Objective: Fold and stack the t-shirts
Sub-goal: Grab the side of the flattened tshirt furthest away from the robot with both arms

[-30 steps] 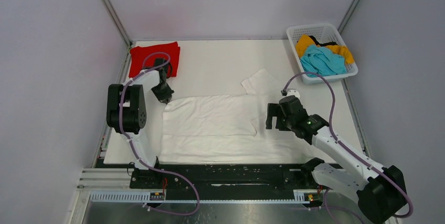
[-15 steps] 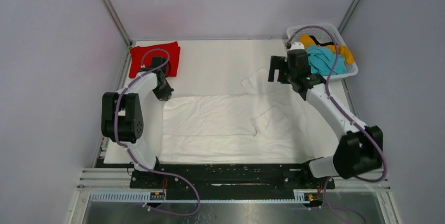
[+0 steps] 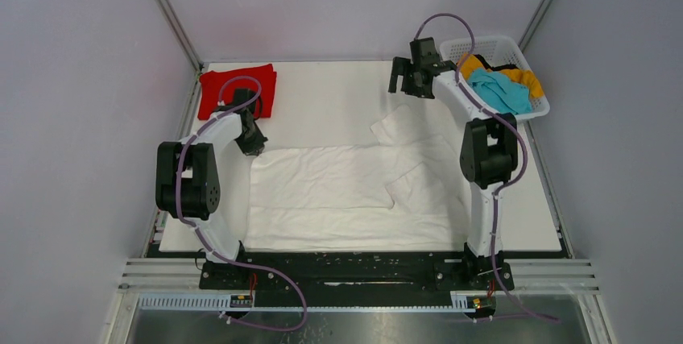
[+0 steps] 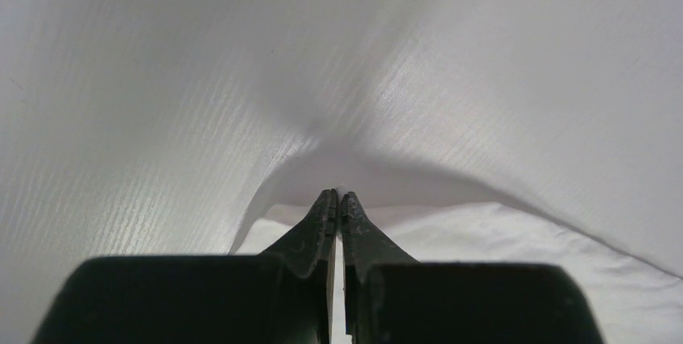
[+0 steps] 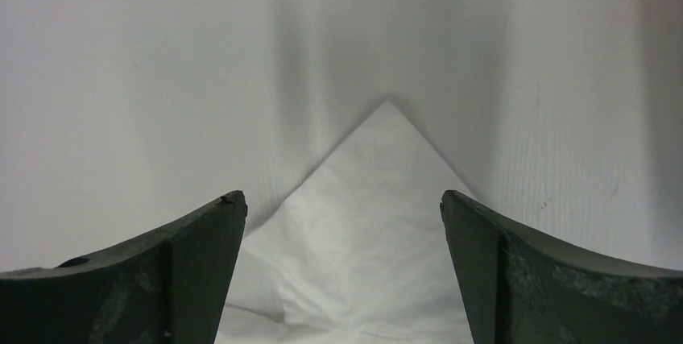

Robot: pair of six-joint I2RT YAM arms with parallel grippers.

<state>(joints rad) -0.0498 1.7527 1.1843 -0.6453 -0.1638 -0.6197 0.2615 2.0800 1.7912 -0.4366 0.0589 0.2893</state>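
Observation:
A large white t-shirt point(image 3: 338, 191) lies spread flat mid-table, one sleeve point(image 3: 399, 126) pointing to the far side. My left gripper point(image 3: 256, 148) sits at its far left corner. In the left wrist view the left gripper point(image 4: 338, 196) is shut, with white cloth point(image 4: 483, 239) pinched at the tips. My right gripper point(image 3: 400, 82) hovers open beyond the sleeve, near the basket. In the right wrist view the right gripper point(image 5: 342, 199) is empty, with the sleeve's pointed corner point(image 5: 370, 223) below it. A folded red t-shirt point(image 3: 238, 90) lies at the back left.
A white lattice basket point(image 3: 527, 110) stands at the back right corner, holding a teal shirt point(image 3: 499, 90) and an orange-yellow shirt point(image 3: 471, 64). Grey walls close in the table on the left, back and right. The right arm stretches along the table's right side.
My right arm has swung from the shirt's near right side to the far back by the basket, leaving a small folded flap on the shirt's right part. The left gripper has barely moved.

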